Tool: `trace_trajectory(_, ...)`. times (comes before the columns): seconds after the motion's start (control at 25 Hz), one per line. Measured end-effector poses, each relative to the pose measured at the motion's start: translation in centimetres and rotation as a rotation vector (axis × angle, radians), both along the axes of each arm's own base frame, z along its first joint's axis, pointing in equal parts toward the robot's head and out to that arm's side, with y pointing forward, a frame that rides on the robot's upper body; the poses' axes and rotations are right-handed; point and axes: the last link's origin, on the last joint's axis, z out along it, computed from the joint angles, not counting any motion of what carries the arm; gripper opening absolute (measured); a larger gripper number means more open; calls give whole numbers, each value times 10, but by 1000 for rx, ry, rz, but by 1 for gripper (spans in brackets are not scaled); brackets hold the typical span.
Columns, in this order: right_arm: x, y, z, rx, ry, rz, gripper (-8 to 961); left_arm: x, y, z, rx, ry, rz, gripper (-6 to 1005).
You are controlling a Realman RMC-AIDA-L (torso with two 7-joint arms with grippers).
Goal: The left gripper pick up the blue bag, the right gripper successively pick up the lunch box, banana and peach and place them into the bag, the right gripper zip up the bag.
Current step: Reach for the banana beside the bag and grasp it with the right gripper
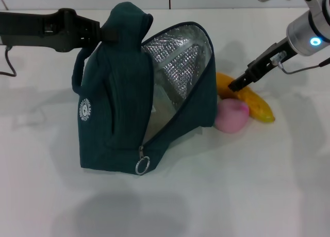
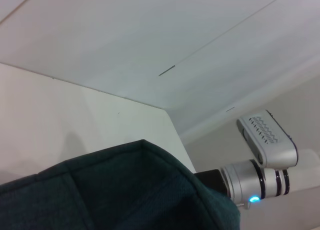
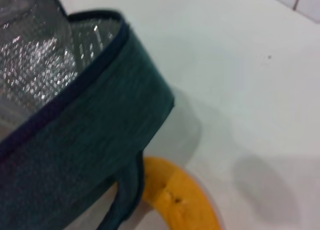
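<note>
One small white round logo (image 1: 85, 109) marks the side of the blue bag (image 1: 124, 118); its lettering is too small for me to read. The bag stands near the middle of the desk (image 1: 232, 190), its mouth gaping toward the right edge, silver foil lining (image 1: 178, 62) showing and a ring-pull zip (image 1: 142, 165) hanging at its lower front corner. My left gripper (image 1: 105, 33) reaches in from the left edge and is clamped on the bag's top, holding it up. My right gripper (image 1: 238, 84) comes down from the far right corner, its tip right over the banana (image 1: 252, 100); I cannot tell how far apart its fingers are. The banana lies on the desk just right of the bag, and the peach (image 1: 231, 116) sits touching it on the near side, close against the bag's open edge. A dark cable (image 1: 7, 62) trails by the left edge.
</note>
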Motion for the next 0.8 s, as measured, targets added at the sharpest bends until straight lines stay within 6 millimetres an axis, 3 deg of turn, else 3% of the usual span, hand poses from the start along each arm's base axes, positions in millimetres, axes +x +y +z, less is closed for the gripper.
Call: trace_trajectory(0.8,1,0,-5,5,23,13,823,4,2,0,0,1,-10,32)
